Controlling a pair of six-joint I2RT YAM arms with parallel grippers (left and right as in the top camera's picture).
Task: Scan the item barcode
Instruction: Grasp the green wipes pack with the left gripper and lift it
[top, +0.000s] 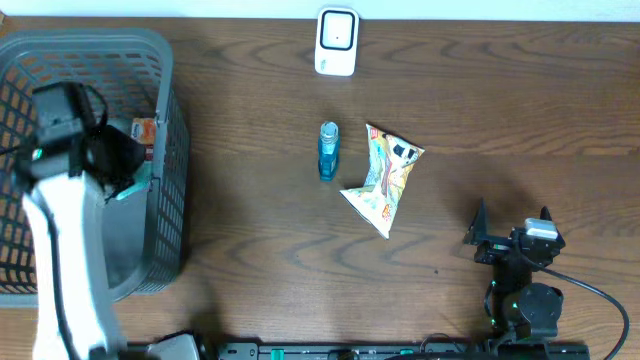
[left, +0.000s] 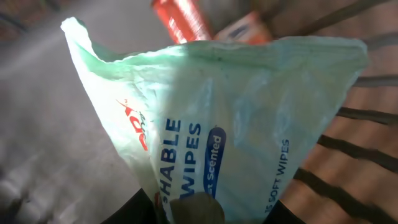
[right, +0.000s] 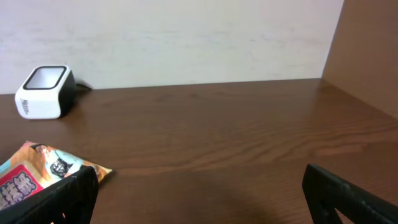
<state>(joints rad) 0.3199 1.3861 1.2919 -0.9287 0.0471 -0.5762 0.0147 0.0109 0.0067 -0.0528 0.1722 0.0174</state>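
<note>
Left gripper (top: 122, 168) down in the basket (top: 168, 150), clamped on the wipes pack (left: 249, 106) by one edge, presumably to set it down there; right gripper (right: 199, 199) parked, jaws apart, empty, likely keeping clear

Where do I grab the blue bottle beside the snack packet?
From above, pinch the blue bottle across its body, jaws closing sideways: it stands upright, cap up. Favour the cap end.
</note>
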